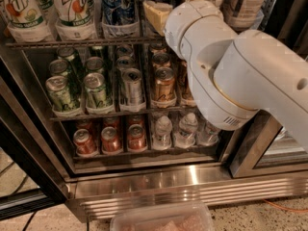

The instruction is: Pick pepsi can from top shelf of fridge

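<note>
Two fingers (155, 14) sit just right of the pepsi can (118, 4).

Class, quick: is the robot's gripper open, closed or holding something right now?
Gripper: up at the top shelf, just right of the pepsi can; open, closed or holding cannot be told.

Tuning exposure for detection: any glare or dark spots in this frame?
Camera view: glare streak on the fridge base; bottom rack dim; pepsi can well lit; gripper at the top shelf, right of the can.
</note>
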`<action>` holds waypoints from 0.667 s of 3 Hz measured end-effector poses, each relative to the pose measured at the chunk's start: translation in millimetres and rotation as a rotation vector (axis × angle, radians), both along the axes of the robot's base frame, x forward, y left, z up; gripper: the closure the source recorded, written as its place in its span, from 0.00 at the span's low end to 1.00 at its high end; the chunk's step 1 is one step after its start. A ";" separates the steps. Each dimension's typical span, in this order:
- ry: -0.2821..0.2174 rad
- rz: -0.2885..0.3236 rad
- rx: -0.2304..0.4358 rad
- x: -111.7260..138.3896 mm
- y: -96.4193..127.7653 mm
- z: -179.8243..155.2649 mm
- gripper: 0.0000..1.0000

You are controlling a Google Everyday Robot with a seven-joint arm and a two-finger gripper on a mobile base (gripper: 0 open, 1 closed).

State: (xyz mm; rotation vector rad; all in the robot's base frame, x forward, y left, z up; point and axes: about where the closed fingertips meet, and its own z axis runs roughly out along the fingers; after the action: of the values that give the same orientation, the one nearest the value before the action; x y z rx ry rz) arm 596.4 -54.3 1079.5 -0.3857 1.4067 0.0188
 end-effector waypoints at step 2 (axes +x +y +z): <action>0.000 0.000 0.000 0.0 0.1 0.1 1.00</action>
State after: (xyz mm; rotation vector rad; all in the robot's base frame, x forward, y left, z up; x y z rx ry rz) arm 596.4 -54.2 1079.6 -0.3858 1.4067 0.0189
